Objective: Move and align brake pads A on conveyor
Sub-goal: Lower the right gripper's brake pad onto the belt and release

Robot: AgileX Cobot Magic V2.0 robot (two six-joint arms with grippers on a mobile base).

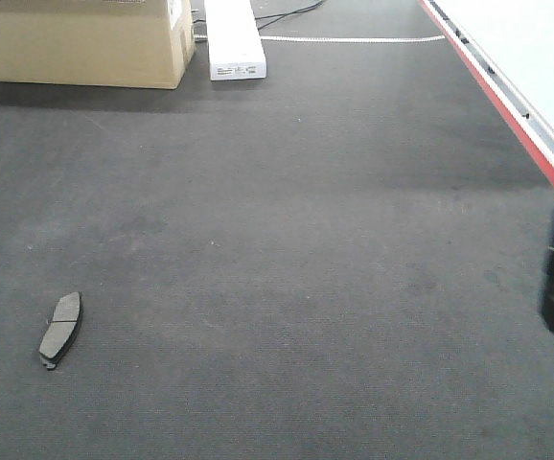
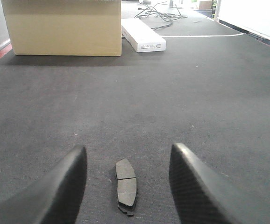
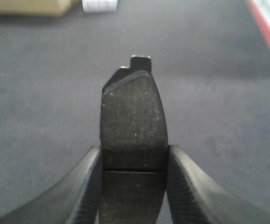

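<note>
Counting two pads in view, with no aligned row yet.

Right gripper [image 3: 134,148] is clamped on the held pad [image 3: 132,116]. Its fingers pinch the long edges near the groove, and the tabbed end sticks out forward over the belt [image 1: 306,240]. I can tell from the wrist view that the pad is lifted clear of the belt. In the front view that gripper is only a dark blur at the right edge, near the red stripe [image 1: 497,101].

Left gripper [image 2: 128,148] is spread wide and grips nothing. The loose pad [image 1: 60,329] lies flat on the belt at lower left. In the left wrist view it sits between the two fingers, lengthwise and slightly skewed, and neither finger touches it.

Status, my read: early. One pad is picked, one is lined up for a pick, and nothing is placed side by side. Any other pads are out of frame, so I can't count them.

To do:
- close on the loose pad
- bring both to one spot on the belt
- set them parallel
- repeat for the rest

Cardboard box [image 1: 85,43] and white carton [image 1: 234,38] sit at the far end, well apart from both pads.
</note>
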